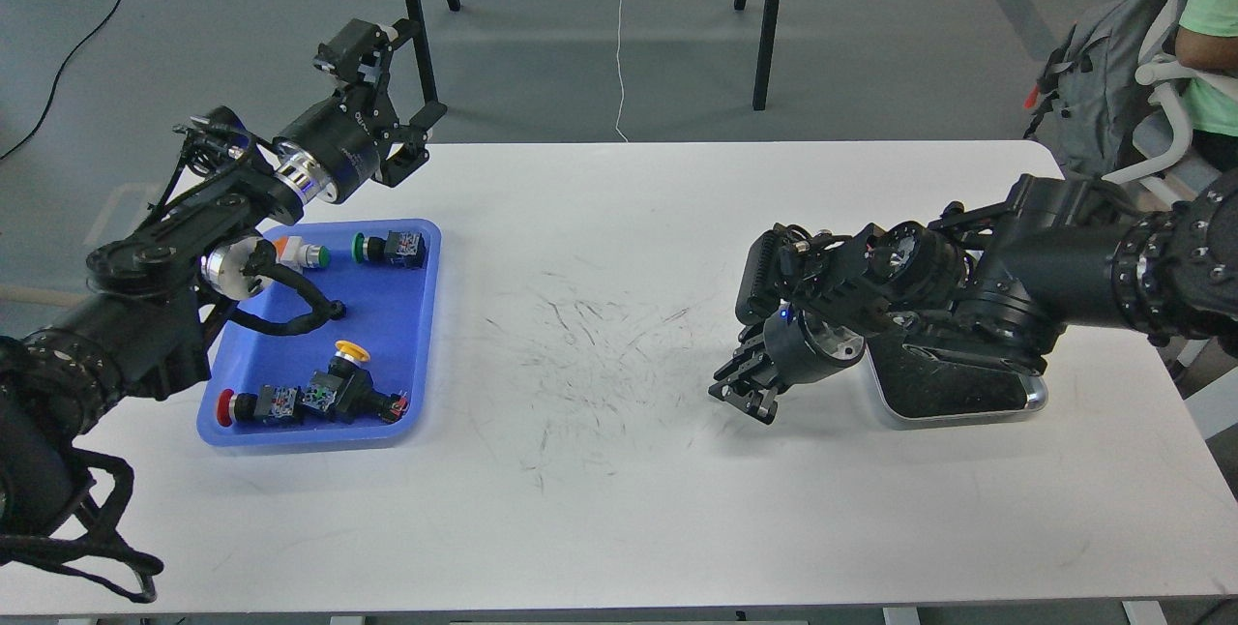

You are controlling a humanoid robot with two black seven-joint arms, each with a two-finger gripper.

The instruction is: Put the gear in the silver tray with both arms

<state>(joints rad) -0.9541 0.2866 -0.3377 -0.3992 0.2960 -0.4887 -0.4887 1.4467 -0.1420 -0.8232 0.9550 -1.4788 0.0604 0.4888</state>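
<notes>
The silver tray (1033,401) lies at the right of the white table, its left and back parts hidden under my right arm; the visible dark bottom holds nothing. My right gripper (743,398) hangs just left of the tray, pointing down-left close above the table. It is dark and whether its fingers are open or closed cannot be told. My left gripper (418,136) is raised above the table's back left edge, beyond the blue tray, with its fingers apart and empty. Several push-button parts lie in the blue tray: a green one (387,248), a yellow one (348,354) and a red one (253,405).
The blue plastic tray (406,315) sits at the table's left. The table's middle (590,335) is scuffed with dark marks. Black stand legs (769,15) stand behind the table. A seated person in green (1209,25) and a grey backpack (1093,93) are at the far right.
</notes>
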